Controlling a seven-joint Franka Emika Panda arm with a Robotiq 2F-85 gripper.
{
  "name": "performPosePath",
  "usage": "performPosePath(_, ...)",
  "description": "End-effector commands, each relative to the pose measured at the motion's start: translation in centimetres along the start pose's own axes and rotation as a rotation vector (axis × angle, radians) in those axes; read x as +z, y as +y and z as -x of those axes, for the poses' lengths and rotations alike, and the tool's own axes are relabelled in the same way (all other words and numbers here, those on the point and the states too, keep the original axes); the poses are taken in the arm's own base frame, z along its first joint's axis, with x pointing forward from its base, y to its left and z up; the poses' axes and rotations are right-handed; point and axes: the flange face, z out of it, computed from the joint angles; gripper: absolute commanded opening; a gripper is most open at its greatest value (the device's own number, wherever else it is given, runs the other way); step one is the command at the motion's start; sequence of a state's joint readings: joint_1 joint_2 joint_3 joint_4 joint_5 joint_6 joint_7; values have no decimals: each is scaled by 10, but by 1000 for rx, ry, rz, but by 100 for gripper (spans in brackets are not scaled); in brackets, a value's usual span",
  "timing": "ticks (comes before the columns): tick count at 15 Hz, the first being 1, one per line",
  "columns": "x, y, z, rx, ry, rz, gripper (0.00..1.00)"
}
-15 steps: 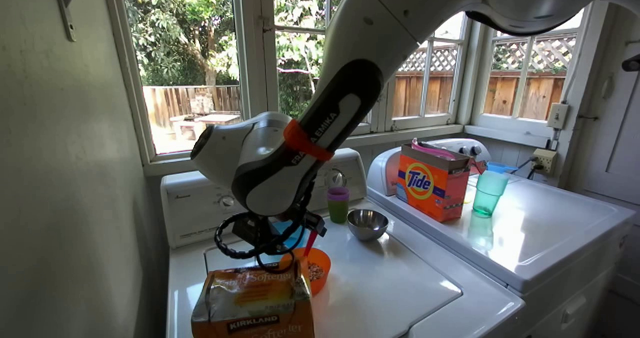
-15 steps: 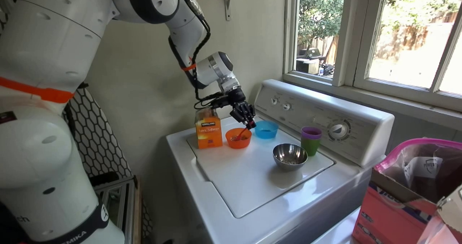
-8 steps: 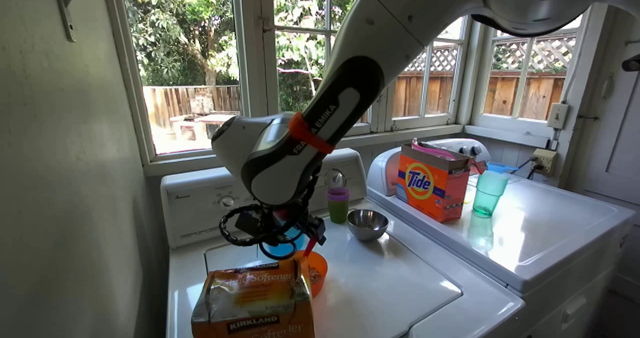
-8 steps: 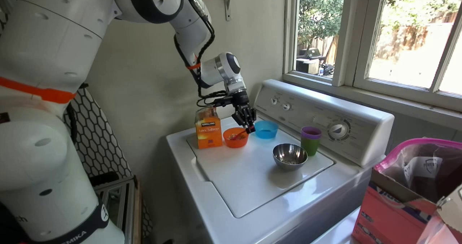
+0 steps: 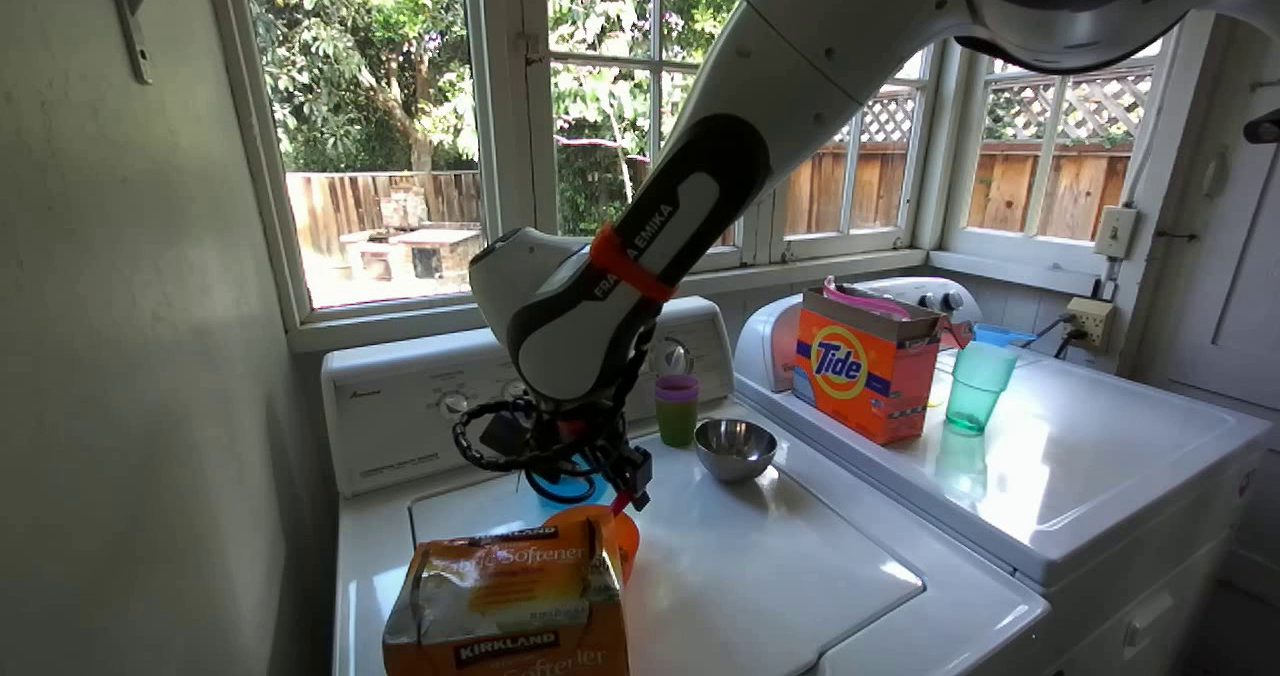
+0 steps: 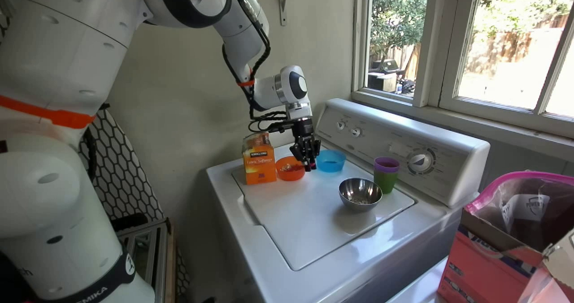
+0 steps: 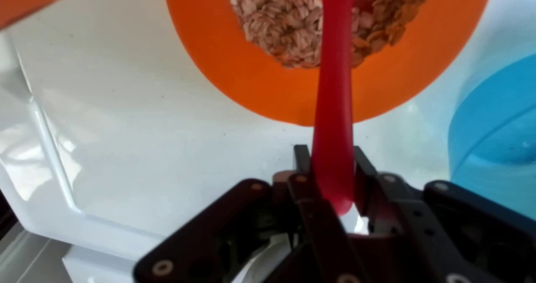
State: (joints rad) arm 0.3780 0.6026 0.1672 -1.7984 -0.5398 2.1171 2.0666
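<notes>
My gripper [image 7: 333,161] is shut on the handle of a red spoon [image 7: 335,90], one finger pad on each side of it. From the jaws the spoon runs over the rim of an orange bowl [image 7: 268,94]. Flaky oat-like grains [image 7: 284,32] lie in that bowl; the spoon's far end is cut off by the wrist view's top edge. In an exterior view, the gripper [image 6: 309,165] hangs low at the right side of the orange bowl [image 6: 290,174]. Close by is a translucent blue bowl [image 6: 331,163].
An orange Kirkland box [image 6: 260,166] stands beside the orange bowl, near the wall. Also on the white washer lid are a metal bowl [image 6: 360,200] and stacked green and purple cups [image 6: 386,177]. A Tide box [image 5: 860,371] and teal cup [image 5: 980,386] stand on the neighbouring machine.
The gripper has come lower and turned more upright, with the spoon handle tilting down. The orange bowl has slid a little towards the Kirkland box. The grip stays shut.
</notes>
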Motion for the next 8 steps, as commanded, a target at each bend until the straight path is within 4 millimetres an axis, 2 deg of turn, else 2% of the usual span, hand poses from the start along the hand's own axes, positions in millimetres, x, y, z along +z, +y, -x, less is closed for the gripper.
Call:
performPosePath(1,15,4,-5,26,-85,6,6)
performPosePath(8,21,6,-23,84,-139,16,6)
